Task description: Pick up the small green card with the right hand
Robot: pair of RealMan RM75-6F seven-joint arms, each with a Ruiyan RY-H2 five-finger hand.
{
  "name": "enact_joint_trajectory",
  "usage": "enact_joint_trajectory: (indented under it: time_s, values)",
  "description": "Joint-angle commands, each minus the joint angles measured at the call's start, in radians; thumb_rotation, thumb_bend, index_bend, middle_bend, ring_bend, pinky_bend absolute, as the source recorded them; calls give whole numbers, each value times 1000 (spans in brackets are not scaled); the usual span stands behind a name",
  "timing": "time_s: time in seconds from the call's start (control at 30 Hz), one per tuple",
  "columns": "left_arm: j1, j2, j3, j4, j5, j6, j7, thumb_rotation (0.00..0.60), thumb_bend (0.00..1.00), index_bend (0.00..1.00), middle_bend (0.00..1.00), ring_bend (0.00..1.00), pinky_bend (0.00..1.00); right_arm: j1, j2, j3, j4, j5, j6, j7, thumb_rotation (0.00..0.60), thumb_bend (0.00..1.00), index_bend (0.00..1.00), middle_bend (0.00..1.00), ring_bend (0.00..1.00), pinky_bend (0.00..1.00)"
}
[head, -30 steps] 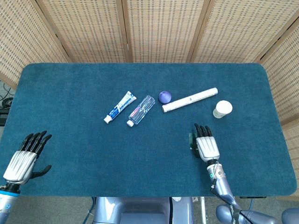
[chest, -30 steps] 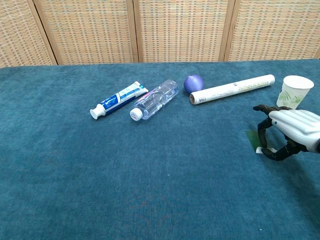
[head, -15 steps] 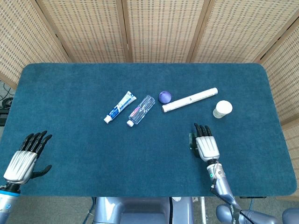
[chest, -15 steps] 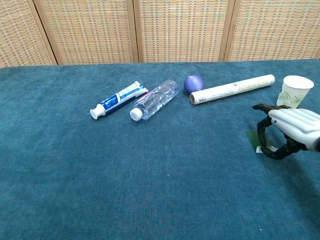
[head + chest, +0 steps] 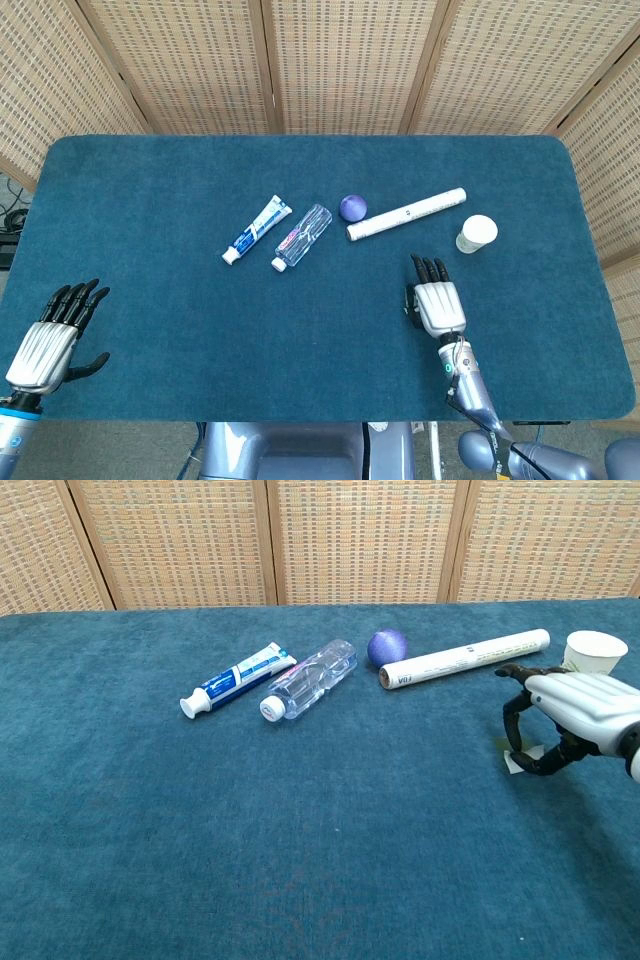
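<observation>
On desk, right front: right hand pinches small green card between thumb and fingers, card tilted, lower edge at the blue cloth desk.
Left hand: near-left corner, fingers spread, holding nothing.
White paper cup: just behind right hand.

Lab-like test setup: blue-felted table (wicker screens behind).

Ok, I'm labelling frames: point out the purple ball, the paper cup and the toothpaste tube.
purple ball (image 5: 352,207), head view, centre of the ball.
paper cup (image 5: 478,233), head view, its open top.
toothpaste tube (image 5: 238,681), chest view, middle of the body.
</observation>
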Motion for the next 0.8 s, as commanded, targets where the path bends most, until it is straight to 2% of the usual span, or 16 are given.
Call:
enact_joint_trajectory:
  time_s: [0.03, 0.4, 0.57, 0.8]
  values:
    - [-1, 0, -1, 0, -3, -1, -1, 600, 248, 0, 0, 0, 0, 14, -5, 11, 3, 6, -5, -12, 600, 566, 586, 25, 0, 0]
    - [-2, 4, -6, 3, -12, -4, -14, 600, 247, 0, 0, 0, 0, 78, -3, 67, 2, 41, -17, -62, 600, 566, 586, 25, 0, 0]
    - [-1, 7, -6, 1, -11, -1, -15, 600, 248, 0, 0, 0, 0, 104, 39, 108, -42, 55, 2, -98, 600, 568, 586, 25, 0, 0]
    - [1, 7, -4, -1, -7, 4, -16, 600, 247, 0, 0, 0, 0, 113, 100, 132, -115, 65, 36, -138, 600, 569, 586, 25, 0, 0]
